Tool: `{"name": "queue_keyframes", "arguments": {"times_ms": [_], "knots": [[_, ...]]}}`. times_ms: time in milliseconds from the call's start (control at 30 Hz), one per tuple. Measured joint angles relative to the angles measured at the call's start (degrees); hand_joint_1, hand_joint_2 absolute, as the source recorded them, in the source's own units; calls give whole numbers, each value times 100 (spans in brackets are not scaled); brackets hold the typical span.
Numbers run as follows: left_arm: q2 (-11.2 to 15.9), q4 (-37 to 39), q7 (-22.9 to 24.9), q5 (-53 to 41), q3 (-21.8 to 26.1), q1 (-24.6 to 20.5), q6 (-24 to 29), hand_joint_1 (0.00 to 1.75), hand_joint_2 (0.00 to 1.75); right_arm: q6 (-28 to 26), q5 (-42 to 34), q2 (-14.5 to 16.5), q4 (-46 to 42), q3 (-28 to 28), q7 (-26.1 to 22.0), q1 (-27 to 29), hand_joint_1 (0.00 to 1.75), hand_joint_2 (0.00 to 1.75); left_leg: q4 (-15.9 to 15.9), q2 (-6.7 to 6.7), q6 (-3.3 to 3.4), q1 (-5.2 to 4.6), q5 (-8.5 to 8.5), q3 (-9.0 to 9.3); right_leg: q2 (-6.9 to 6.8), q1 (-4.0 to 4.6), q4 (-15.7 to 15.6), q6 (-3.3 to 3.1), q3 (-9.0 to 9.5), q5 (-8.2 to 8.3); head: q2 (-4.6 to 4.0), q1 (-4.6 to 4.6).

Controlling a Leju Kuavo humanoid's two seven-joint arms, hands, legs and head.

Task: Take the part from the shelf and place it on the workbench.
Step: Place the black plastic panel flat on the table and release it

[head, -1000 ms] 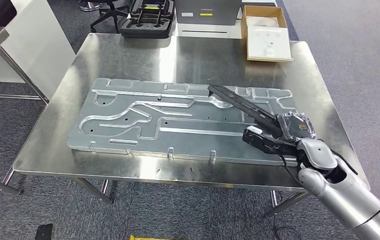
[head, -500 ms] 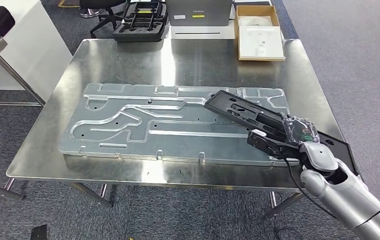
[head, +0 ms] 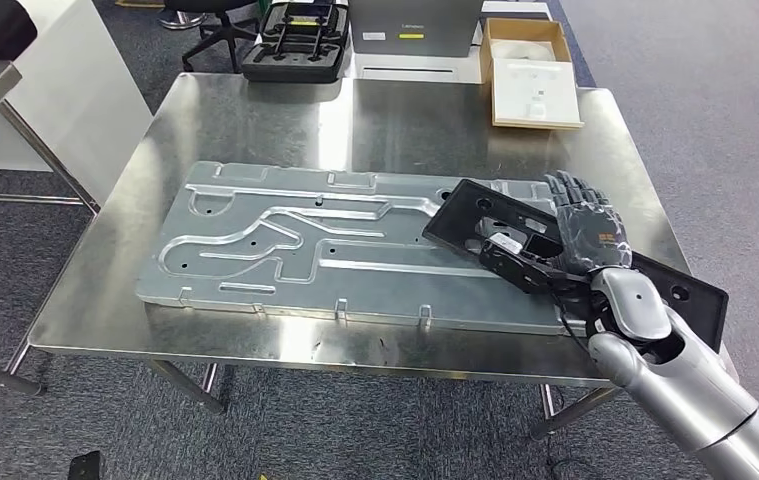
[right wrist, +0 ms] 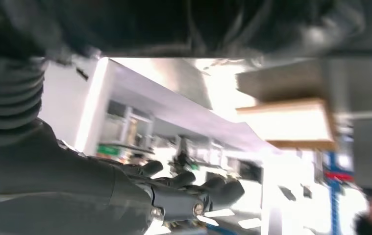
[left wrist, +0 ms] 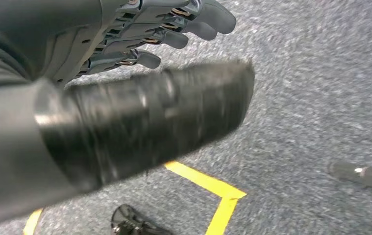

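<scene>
I've let go of the black part (head: 575, 255), my right hand (head: 580, 240) open over the right end of the workbench (head: 255, 110). Judging the grip from the head view: thumb side is sitting under the part, darker fingers (head: 577, 195) are lying stretched across its top face, so I'm calling it open, not clamped. The right wrist view is too blurred to confirm finger contact.

The part is long and flat, with its long axis running diagonally: the far end is pointing up-left and overlapping the right end of the big grey grooved plate (head: 285, 235), and the near end is sticking out past the bench's right front corner toward me. It's tilting slightly, far end lower.

The key relation for the set-down is that the hand is open over the part near mid-length, so both ends overhang. I'm thinking the part needs to shift leftward over the surface, or the near end will stay hanging off the edge.

My left hand (left wrist: 139, 34) is hanging down by the carpet floor (left wrist: 311, 98), fingers loosely apart, holding nothing, well away from the part. The right hand is the only one in play.
</scene>
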Motion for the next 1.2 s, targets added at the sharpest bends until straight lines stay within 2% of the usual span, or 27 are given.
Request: {"name": "queue_keyframes", "arguments": {"times_ms": [33, 100, 133, 167, 200, 267, 333, 400, 467, 500, 533, 567, 633, 700, 800, 833, 867, 900, 967, 1000, 1033, 1067, 1167, 1200], "knots": [[-15, 4, 18, -8, 0, 1, 12, 0, 0, -8, 27, 27, -46, 5, -3, -4, 0, 0, 9, -4, -3, 3, -4, 0, 0, -5, -62, 1, 35, 93, 0, 1], [-40, 10, 36, -17, 0, 2, 24, 0, 0, -16, 58, 69, -131, 9, -6, -35, 0, 0, 52, -16, -33, 10, -28, -4, -2, -15, -741, -7, 370, 447, 0, 2], [-48, 15, 40, -19, 0, 0, 27, 0, 0, -22, 64, 86, -165, 9, -6, -62, 0, 0, 96, -21, -61, -3, -50, -22, -2, -13, -1111, -16, 556, 570, 0, 3], [-53, 21, 43, -20, 0, 0, 29, 0, 0, -30, 67, 101, -199, 10, -5, -87, 0, 0, 128, -26, -90, -8, -64, -44, 0, -8, -1367, -34, 681, 638, 0, -2], [-55, 28, 46, -21, 0, 2, 31, 0, 0, -38, 68, 114, -227, 10, -5, -103, 0, 0, 151, -28, -118, -16, -71, -65, 3, 3, -1487, -55, 734, 646, 0, -3], [-60, 37, 51, -22, 0, 5, 33, 0, 0, -49, 68, 136, -273, 11, -4, -112, 0, 0, 153, -30, -166, -14, -65, -84, 10, 18, -1508, -114, 734, 656, 0, -7], [-65, 41, 53, -23, 0, 4, 33, 0, 0, -53, 70, 155, -313, 12, -4, -123, 0, 0, 258, -23, -226, -2, -153, -128, 6, 7, -1540, -176, 740, 684, 0, -16], [-69, 49, 56, -23, 2, -1, 36, 0, 0, -54, 72, 177, -348, 12, -4, -140, 0, 0, 736, -13, -290, 17, -450, -334, -4, -1, -1560, -222, 744, 702, 0, -36], [-79, 64, 81, -23, 9, 1, 64, 0, 0, -54, 78, 203, -360, 14, -17, -144, 0, 0, 1428, -10, -331, 29, -771, -640, -13, 6, -1556, -242, 732, 711, 0, -45], [-88, 72, 101, -23, 13, 4, 91, 0, 0, -54, 87, 220, -360, 19, -33, -143, 0, 0, 1628, -10, -339, 31, -824, -724, -15, 9, -1554, -244, 725, 715, 0, -45], [-97, 79, 123, -24, 16, 6, 119, 0, 0, -54, 99, 240, -362, 26, -55, -143, 0, 0, 1629, -10, -338, 31, -775, -708, -16, 11, -1551, -245, 720, 719, 0, -45], [-104, 83, 143, -25, 18, 6, 142, 0, 0, -54, 115, 262, -372, 35, -79, -144, 0, 0, 1420, -10, -327, 31, -637, -585, -15, 11, -1550, -242, 718, 721, 0, -45], [-108, 89, 171, -31, 21, -2, 163, 0, 0, -55, 140, 307, -413, 47, -122, -154, 0, 0, 651, -12, -281, 22, -314, -163, -12, 15, -1549, -226, 717, 732, 0, -45], [-109, 92, 194, -49, 22, -12, 171, 0, 0, -72, 147, 343, -464, 56, -154, -186, 0, 0, 164, -17, -226, -8, -173, 78, -11, 22, -1551, -184, 700, 757, 0, -42], [-112, 96, 214, -79, 22, -16, 174, 0, 0, -130, 155, 394, -545, 83, -204, -222, 0, 0, 79, -13, -144, -23, -118, 78, -12, 18, -1566, -94, 681, 792, 0, -40], [-115, 96, 215, -80, 22, -17, 175, 0, 0, -153, 168, 402, -576, 90, -219, -228, 0, 0, 46, -7, -107, -12, -83, 81, -12, 18, -1521, -70, 666, 737, 0, -37], [-118, 96, 213, -81, 22, -18, 174, 0, 0, -179, 191, 407, -608, 96, -230, -236, 0, 0, 11, 0, -67, 2, -46, 78, -11, 20, -1386, -52, 617, 608, 0, -34], [-120, 97, 209, -84, 22, -20, 172, 0, 0, -205, 220, 409, -635, 100, -235, -245, 0, 0, -15, 7, -33, 13, -12, 66, -11, 21, -1129, -39, 524, 405, 0, -31], [-127, 98, 192, -96, 22, -22, 166, 0, 0, -263, 293, 418, -689, 114, -242, -255, 0, 0, -12, 11, 3, 4, 29, 4, -8, 12, -410, -20, 273, -40, 0, -28], [-132, 98, 183, -103, 22, -22, 163, 0, 0, -289, 330, 425, -716, 121, -242, -252, 0, 0, -5, 13, 7, 0, 50, -34, -9, 7, -129, -11, 195, -162, 0, -28], [-140, 98, 174, -113, 22, -21, 164, 0, 0, -314, 369, 435, -745, 126, -242, -248, 0, 0, 5, 14, 7, 0, 71, -73, -9, 1, -27, -3, 203, -174, 0, -28], [-148, 99, 168, -121, 22, -20, 168, 0, 0, -337, 406, 444, -776, 128, -240, -246, 0, 0, 20, 13, 0, 1, 90, -111, -10, -5, -141, 3, 317, -86, 0, -28], [-164, 103, 158, -145, 22, -20, 193, 0, 0, -448, 456, 465, -896, 130, -233, -254, 0, 0, 100, 3, -48, 1, 130, -214, -10, -5, -1187, -12, 974, 278, 0, -31], [-165, 107, 152, -151, 22, -21, 202, 0, 0, -505, 425, 472, -938, 130, -232, -256, 0, 0, 127, 0, -76, -3, 145, -241, -6, 7, -1415, -31, 1097, 331, 0, -31]]}}
